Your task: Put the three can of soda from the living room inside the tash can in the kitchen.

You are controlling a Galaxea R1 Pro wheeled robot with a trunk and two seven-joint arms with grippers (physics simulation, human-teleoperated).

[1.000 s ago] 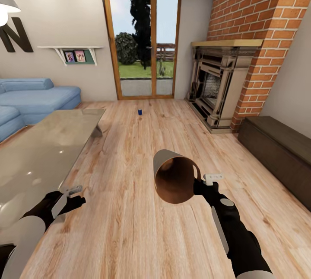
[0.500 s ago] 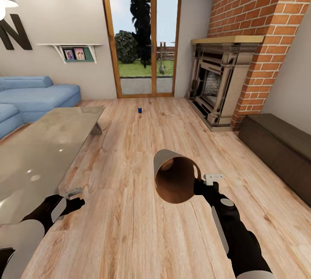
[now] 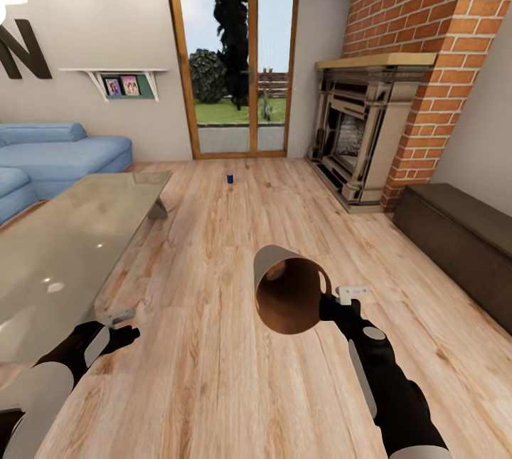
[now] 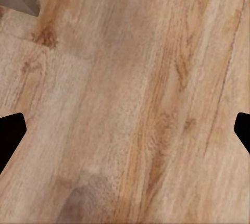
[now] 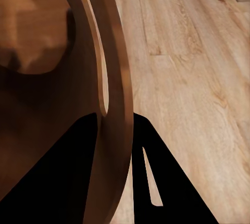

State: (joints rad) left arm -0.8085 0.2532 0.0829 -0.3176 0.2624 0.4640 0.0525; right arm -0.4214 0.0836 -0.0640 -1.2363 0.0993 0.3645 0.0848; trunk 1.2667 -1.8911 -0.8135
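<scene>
A dark blue can of soda (image 3: 230, 178) stands upright on the wooden floor far ahead, near the glass doors. The two orange cans are out of view. My right gripper (image 3: 331, 304) is shut on the rim of the tash can (image 3: 291, 289), which hangs tilted on its side above the floor, its coppery-brown inside facing the head camera. In the right wrist view the right gripper (image 5: 117, 148) straddles the tash can's wall (image 5: 47, 104). My left gripper (image 3: 122, 325) hangs low by the coffee table's corner; in the left wrist view the left gripper (image 4: 125, 130) is open over bare floor.
A glass-topped coffee table (image 3: 64, 252) fills the left, with a light blue sofa (image 3: 57, 156) behind it. The brick fireplace (image 3: 363, 139) and a dark low cabinet (image 3: 462, 238) line the right. Open wooden floor runs between them toward the glass doors (image 3: 231, 67).
The whole view has shifted slightly as the camera moves forward into the room. Both arms keep the same pose, and the tash can stays in the right gripper.
</scene>
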